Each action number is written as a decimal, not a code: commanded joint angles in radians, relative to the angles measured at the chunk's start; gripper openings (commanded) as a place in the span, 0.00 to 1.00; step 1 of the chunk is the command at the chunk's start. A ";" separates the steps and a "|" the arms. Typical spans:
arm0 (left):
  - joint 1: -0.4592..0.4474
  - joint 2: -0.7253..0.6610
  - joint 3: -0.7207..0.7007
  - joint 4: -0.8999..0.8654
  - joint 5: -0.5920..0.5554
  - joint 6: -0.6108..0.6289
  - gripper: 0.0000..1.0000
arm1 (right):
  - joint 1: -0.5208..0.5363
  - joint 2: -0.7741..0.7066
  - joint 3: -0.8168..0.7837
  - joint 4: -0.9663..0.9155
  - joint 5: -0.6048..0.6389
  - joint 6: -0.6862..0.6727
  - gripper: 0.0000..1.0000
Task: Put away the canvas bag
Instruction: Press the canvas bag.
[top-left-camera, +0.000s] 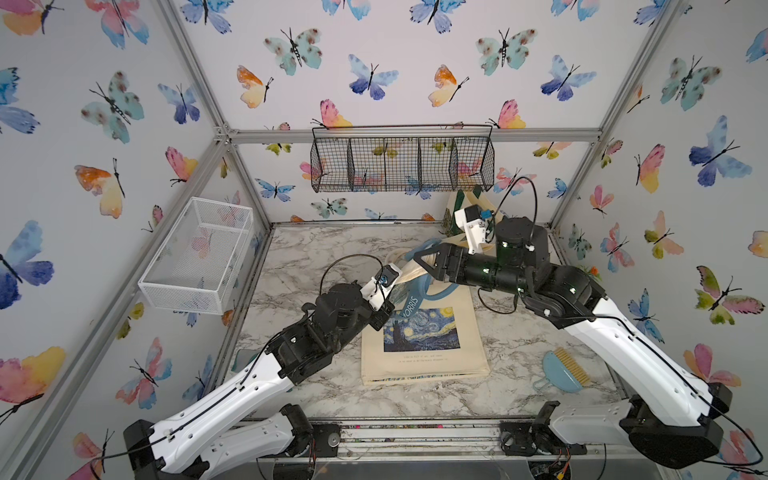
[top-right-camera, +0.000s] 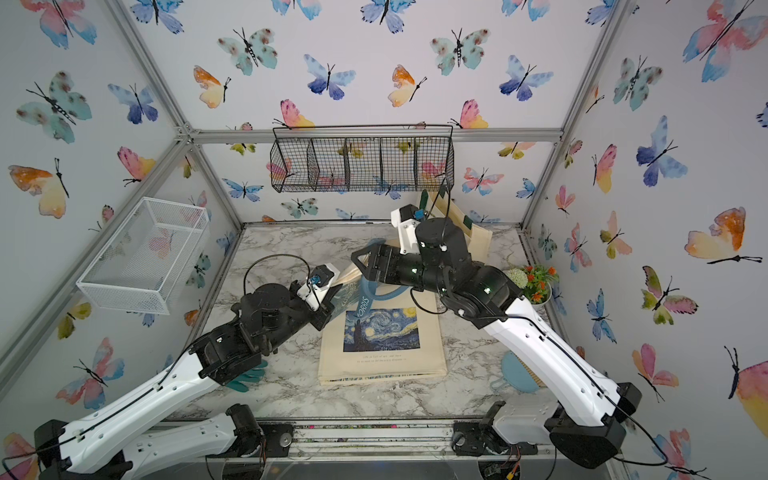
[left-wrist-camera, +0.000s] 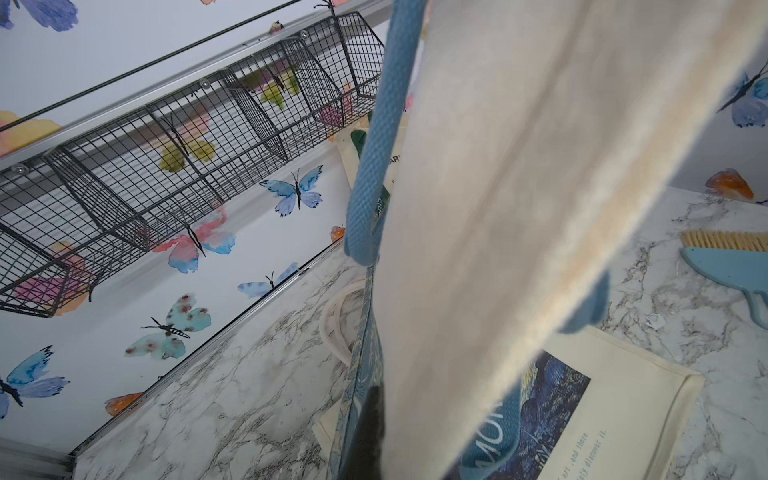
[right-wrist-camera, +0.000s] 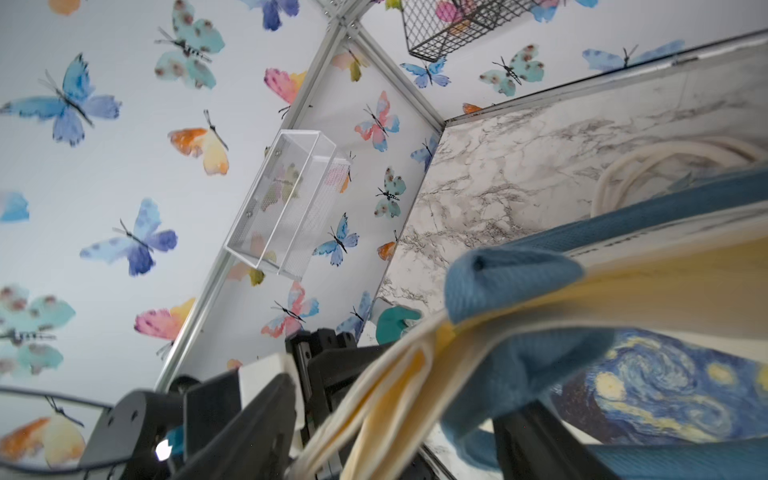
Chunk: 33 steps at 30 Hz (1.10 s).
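Canvas bag (left-wrist-camera: 519, 208) stretched crosswise, left fingers (left-wrist-camera: 374, 415) pinching it, right fingers (right-wrist-camera: 536, 440) spread around it

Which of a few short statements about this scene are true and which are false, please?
1. A bag with a starry night picture lies flat on the table. True.
2. The black wire basket holds a bag. False: nothing shows inside it.
3. The left gripper is shut on the lifted bag. True.
4. The brush sits in the white basket. False: it lies on the table.
5. A teal glove lies on the table. True.
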 joint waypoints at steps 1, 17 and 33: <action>0.007 -0.040 0.003 0.007 0.114 0.043 0.00 | 0.002 -0.084 0.034 0.011 0.055 -0.389 0.75; 0.062 0.063 0.112 -0.311 0.687 0.339 0.00 | 0.002 -0.327 -0.161 -0.193 -0.149 -1.217 0.84; 0.088 0.169 0.226 -0.379 0.800 0.334 0.00 | 0.002 -0.287 -0.214 -0.268 -0.444 -1.065 0.80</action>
